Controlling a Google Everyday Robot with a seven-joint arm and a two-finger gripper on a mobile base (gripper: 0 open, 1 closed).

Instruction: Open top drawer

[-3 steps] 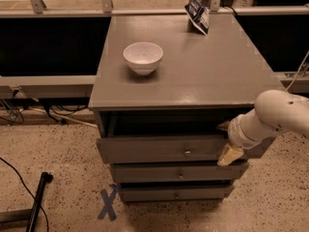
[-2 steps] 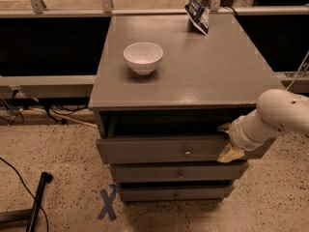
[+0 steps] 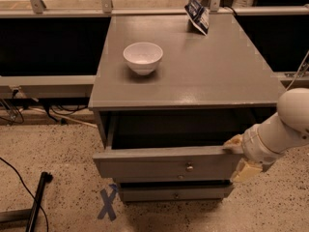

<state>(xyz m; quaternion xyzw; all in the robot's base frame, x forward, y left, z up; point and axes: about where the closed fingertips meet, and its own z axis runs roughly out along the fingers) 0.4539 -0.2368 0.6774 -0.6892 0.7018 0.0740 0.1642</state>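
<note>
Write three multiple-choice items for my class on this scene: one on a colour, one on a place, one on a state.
1. What colour is the bowl?
A blue; B white; C red.

2. Where along the top drawer is the end effector?
A left end; B middle; C right end.

3. What state is the top drawer in?
A pulled partly out; B fully shut; C taken right out.

Answers:
1 B, the bowl is plain white.
2 C, the end effector sits against the right end of the drawer front.
3 A, the front stands forward and the dark inside shows behind it.
</note>
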